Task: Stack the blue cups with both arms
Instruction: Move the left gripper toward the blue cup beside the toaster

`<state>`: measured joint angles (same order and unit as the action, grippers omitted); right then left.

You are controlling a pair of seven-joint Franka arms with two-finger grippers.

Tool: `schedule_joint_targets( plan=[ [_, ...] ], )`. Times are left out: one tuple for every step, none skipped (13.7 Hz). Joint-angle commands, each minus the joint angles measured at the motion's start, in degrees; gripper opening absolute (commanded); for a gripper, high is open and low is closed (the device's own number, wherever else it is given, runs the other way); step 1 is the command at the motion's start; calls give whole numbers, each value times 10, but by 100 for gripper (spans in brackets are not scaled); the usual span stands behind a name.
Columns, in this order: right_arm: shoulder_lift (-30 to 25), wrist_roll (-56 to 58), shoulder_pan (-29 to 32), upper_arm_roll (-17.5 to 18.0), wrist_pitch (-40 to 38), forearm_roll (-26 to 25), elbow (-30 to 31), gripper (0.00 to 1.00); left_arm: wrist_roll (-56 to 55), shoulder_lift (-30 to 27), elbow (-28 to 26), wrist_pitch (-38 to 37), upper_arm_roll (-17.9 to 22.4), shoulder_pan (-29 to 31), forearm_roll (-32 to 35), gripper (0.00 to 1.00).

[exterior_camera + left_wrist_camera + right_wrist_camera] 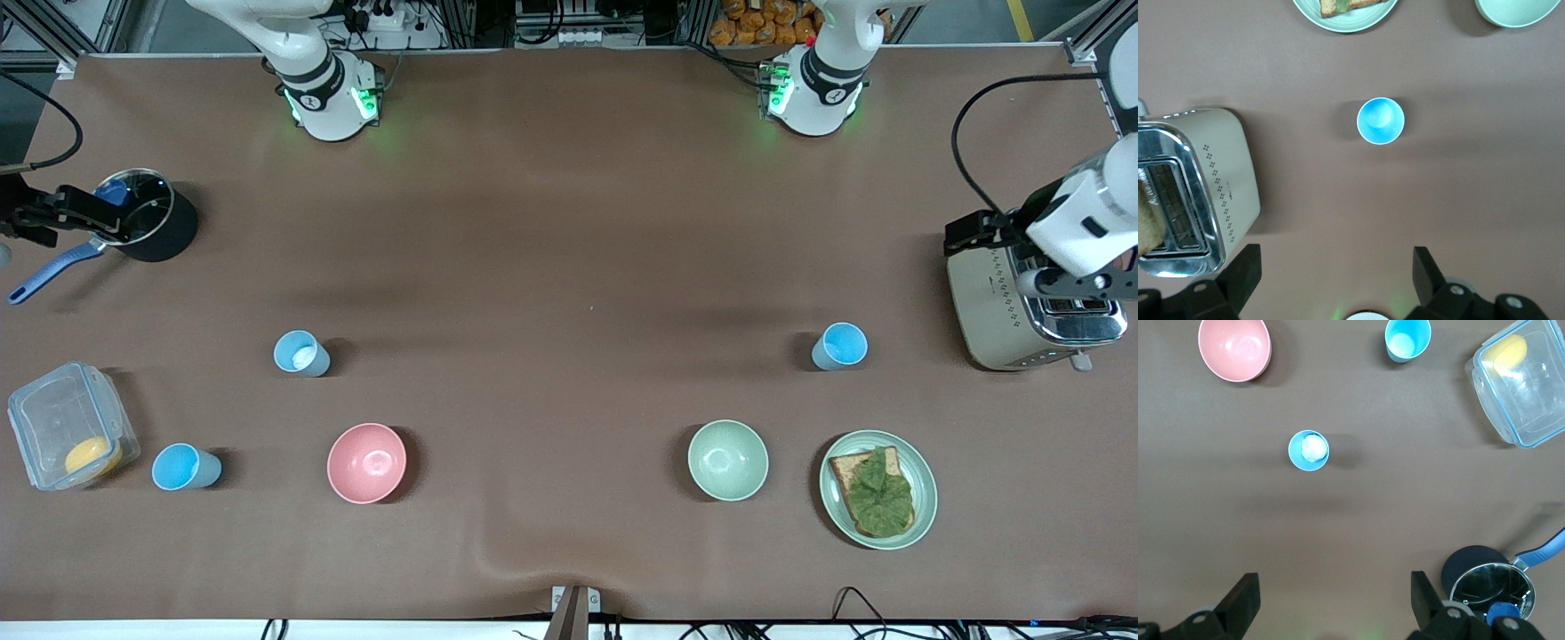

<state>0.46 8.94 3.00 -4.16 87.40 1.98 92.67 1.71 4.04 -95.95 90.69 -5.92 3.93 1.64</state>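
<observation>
plate point(836, 507) with sandwich nearest; three blue cups point(301, 354) apart; both jaws wide, empty

Three upright blue cups point(301, 353) point(839, 346) point(185, 467), well apart.

Left gripper point(1333, 277) up high at its own end of the counter, fingers point(1243, 270) spread wide, holding nothing. Right gripper point(1331, 600) likewise raised, fingers point(1423, 597) apart, empty. Right arm apparently waiting, left arm moving.
</observation>
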Motion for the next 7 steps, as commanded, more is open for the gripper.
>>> schedule_joint_targets(
  plan=[
    [5, -7, 2, 1, -8, -4, -12, 100, -34, -31, -81, 61, -7, 1, 13, 100],
    [5, -7, 1, 1, -7, -4, -12, 100, -40, -33, -106, 89, -7, 0, 13, 100],
    [5, -7, 0, 1, -7, -4, -12, 100, -45, -33, -127, 115, -10, 1, 13, 100],
    [5, -7, 0, 1, -7, -4, -12, 100, -45, -31, -142, 145, -11, 2, 13, 100],
    [5, -7, 0, 1, -7, -4, -12, 100, -45, -28, -158, 176, -11, 3, 13, 100],
    [5, -7, 0, 1, -7, -4, -12, 100, -45, -25, -172, 202, -11, 4, 13, 100],
    [5, -7, 0, 1, -8, -4, -12, 100, -45, -19, -186, 231, -10, 8, 13, 100]
  ],
)
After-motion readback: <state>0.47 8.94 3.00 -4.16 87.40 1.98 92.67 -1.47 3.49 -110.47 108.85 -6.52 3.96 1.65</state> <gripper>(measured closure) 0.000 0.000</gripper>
